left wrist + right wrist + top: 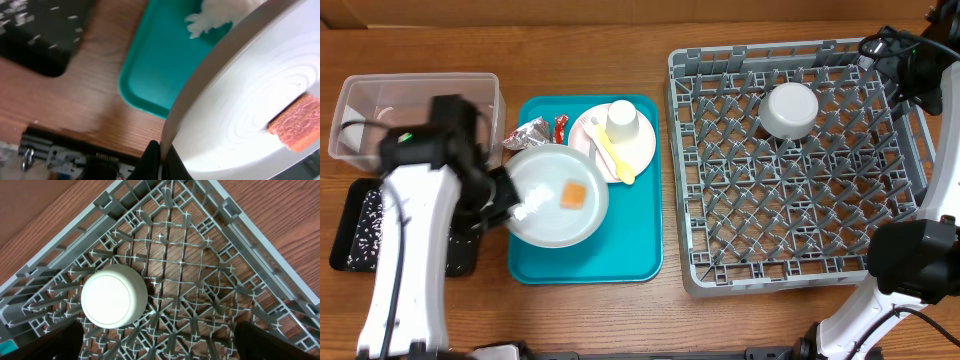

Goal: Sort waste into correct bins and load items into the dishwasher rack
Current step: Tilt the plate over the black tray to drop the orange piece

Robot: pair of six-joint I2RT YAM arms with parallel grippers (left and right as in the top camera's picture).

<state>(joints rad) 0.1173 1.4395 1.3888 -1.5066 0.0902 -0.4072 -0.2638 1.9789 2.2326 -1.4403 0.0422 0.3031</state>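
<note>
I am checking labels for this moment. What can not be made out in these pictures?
- Overhead: the left arm hides much of the black tray and where the left end effector grips the light grey plate.
- Left wrist: the orange cube is cut by the right edge; a white crumpled thing, cut by the top edge, is unidentifiable.
- Overhead and right wrist: the bowl is upside down, its inside hidden.

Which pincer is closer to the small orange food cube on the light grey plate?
Left. The left pincer is clamped on the rim of the round light grey plate carrying the orange food cube; the right pincer hangs open over the grey plastic dishwasher rack.
</note>
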